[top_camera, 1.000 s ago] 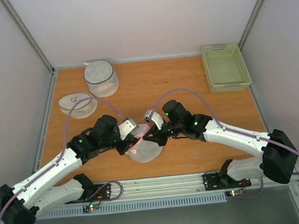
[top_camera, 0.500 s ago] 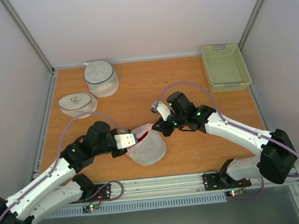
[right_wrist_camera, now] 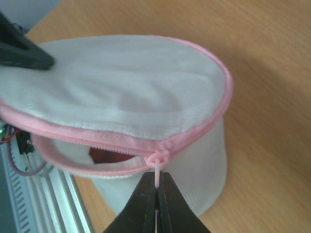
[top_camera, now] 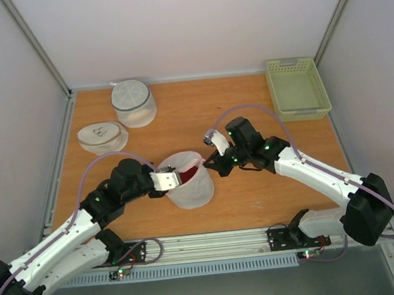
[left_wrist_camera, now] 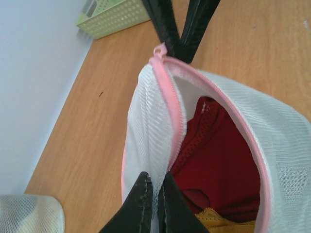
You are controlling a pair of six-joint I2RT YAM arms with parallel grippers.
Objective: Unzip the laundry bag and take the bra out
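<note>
The laundry bag (top_camera: pixel 190 188), a white mesh drum with a pink zipper band, stands near the table's front middle with its lid partly unzipped and lifted. My left gripper (top_camera: pixel 167 180) is shut on the lid's mesh edge (left_wrist_camera: pixel 158 160) on the bag's left side. My right gripper (top_camera: pixel 210 166) is shut on the pink zipper pull (right_wrist_camera: pixel 158 175) at the bag's right rim. The bra (left_wrist_camera: pixel 218 165), dark red with an orange-yellow edge, lies inside the bag and shows through the opening; a red sliver of it shows in the right wrist view (right_wrist_camera: pixel 104 154).
A white mesh drum with a grey band (top_camera: pixel 133 103) and a flatter white round bag (top_camera: pixel 102 136) sit at the back left. A pale green basket (top_camera: pixel 296 88) stands at the back right. Bare wooden table (top_camera: pixel 200 112) lies between them.
My right gripper has drawn the zipper pull to the right and back round the rim. My left gripper has lifted the lid edge. The bag has opened wider and the red bra shows.
</note>
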